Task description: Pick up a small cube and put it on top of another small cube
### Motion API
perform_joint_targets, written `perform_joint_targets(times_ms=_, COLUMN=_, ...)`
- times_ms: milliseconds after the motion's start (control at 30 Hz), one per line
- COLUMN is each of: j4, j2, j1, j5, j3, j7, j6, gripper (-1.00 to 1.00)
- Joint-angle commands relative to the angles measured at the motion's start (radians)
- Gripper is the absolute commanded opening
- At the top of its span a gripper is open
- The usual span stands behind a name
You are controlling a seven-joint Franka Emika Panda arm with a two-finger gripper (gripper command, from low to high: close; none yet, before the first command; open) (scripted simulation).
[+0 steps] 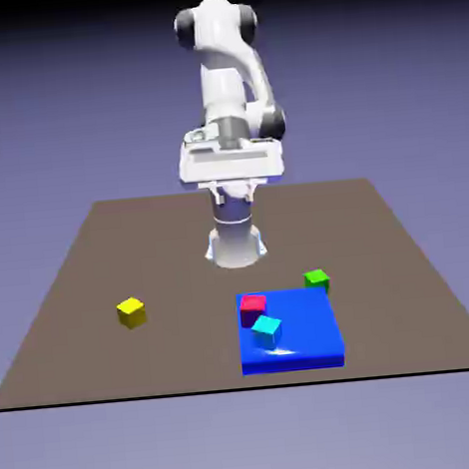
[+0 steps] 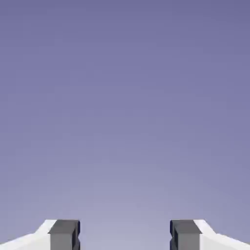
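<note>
One green cube to be pinched by flat sides

Nothing is held by the pincer (image 1: 235, 192), whose jaws are parted. Well below it and toward the camera lies the blue slab (image 1: 307, 350), the largest item ahead. Beyond the exterior view's right far edge of that slab, the small green cube (image 1: 317, 281) is seen, low on the table (image 1: 179, 354); whether it touches the slab cannot be told. Probably light and stiff, it should be taken across two opposite upright faces, near mid-height; its plain faces may be slightly slippery. The red cube (image 1: 252, 310), its target, sits on the slab, close to the cyan cube (image 1: 267, 332), so fingertip room looks tight.
</note>
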Motion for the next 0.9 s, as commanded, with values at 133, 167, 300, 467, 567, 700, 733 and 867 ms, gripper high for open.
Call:
perform_joint_targets(times_ms=133, j4=-0.039, j2=0.180, j1=0.142, j5=-0.153, j3=0.151, j7=-0.218, j6=-0.122, gripper=0.00)
perform_joint_targets(times_ms=167, j4=-0.046, j2=0.216, j1=0.171, j5=-0.184, j3=0.182, j7=-0.261, j6=-0.147, gripper=0.00)
perform_joint_targets(times_ms=300, j4=-0.077, j2=0.359, j1=0.284, j5=-0.307, j3=0.303, j7=-0.435, j6=-0.245, gripper=0.00)
perform_joint_targets(times_ms=467, j4=-0.091, j2=0.479, j1=0.367, j5=-0.433, j3=0.367, j7=-0.520, j6=-0.301, gripper=0.00)
perform_joint_targets(times_ms=567, j4=-0.068, j2=0.549, j1=0.384, j5=-0.563, j3=0.313, j7=-0.423, j6=-0.273, gripper=0.00)
perform_joint_targets(times_ms=700, j4=-0.038, j2=0.641, j1=0.407, j5=-0.737, j3=0.242, j7=-0.293, j6=-0.235, gripper=0.00)
perform_joint_targets(times_ms=733, j4=-0.031, j2=0.665, j1=0.413, j5=-0.780, j3=0.224, j7=-0.261, j6=-0.226, gripper=0.00)
perform_joint_targets(times_ms=867, j4=-0.001, j2=0.757, j1=0.436, j5=-0.954, j3=0.152, j7=-0.132, j6=-0.188, gripper=0.00)
